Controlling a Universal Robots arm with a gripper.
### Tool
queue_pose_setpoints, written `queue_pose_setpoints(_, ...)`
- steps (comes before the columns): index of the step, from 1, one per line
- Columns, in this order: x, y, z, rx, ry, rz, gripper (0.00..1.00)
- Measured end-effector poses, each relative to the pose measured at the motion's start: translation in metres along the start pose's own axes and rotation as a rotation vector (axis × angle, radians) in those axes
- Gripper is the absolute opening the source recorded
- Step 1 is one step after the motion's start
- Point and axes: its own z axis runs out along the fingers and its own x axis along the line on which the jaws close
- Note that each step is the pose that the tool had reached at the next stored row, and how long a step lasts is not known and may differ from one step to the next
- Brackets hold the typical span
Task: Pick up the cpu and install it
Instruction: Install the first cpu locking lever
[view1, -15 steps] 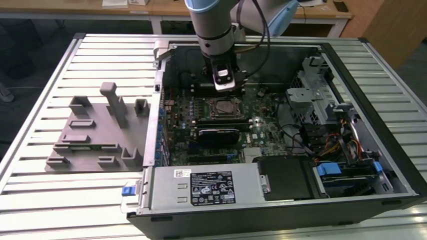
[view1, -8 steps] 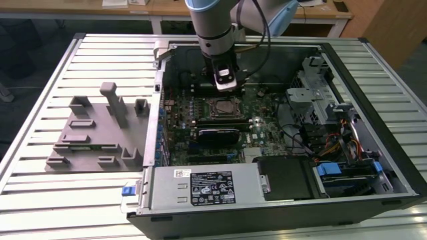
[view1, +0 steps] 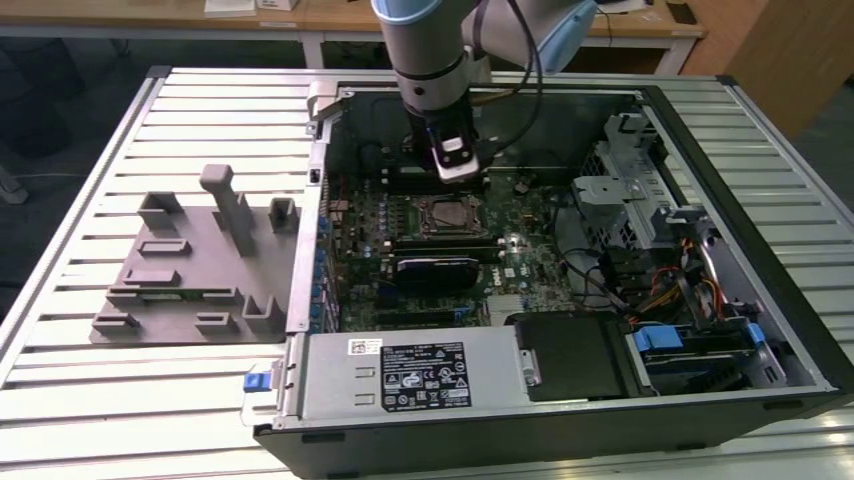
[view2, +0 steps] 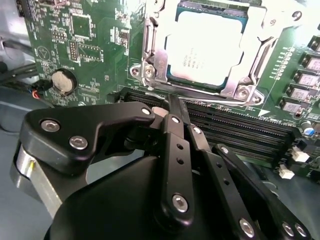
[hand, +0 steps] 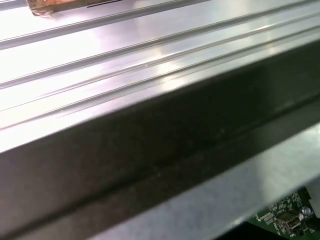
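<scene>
Hidden: fingertips, behind the gripper (view2: 172, 107) linkage in the second wrist view; arm cut off at the exterior view's top.
Fingers: closed together, holding nothing.
Cpu (view2: 210, 47): seated in the socket (view2: 150, 55) on the motherboard (view2: 95, 35), just beyond the fingers, apart from them.
Case (view1: 747, 250): lies open on the bench (view1: 80, 380).

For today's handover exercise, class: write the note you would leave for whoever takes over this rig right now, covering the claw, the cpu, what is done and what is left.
Claw: fingers closed together, holding nothing, hovering just off the socket's edge, above the memory slots.
Cpu: lying flat inside the motherboard socket, silver top up; in the exterior view the socket sits under the arm.
Done: cpu appears picked and placed in the socket.
Left: I cannot tell whether the socket's frame is latched, so check seating and locking.
Grey holder blocks stand outside the case on the slatted table.
</scene>
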Motion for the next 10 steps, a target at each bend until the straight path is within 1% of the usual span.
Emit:
queue_pose_setpoints(3, 0.0000, 0.0001, 0.0001, -0.0022, 0.0032, -0.020, 0.11)
queue_pose_setpoints(10, -0.0005, -0.0012, 0.0002, 0.0002, 0.0049, -0.042, 0.11)
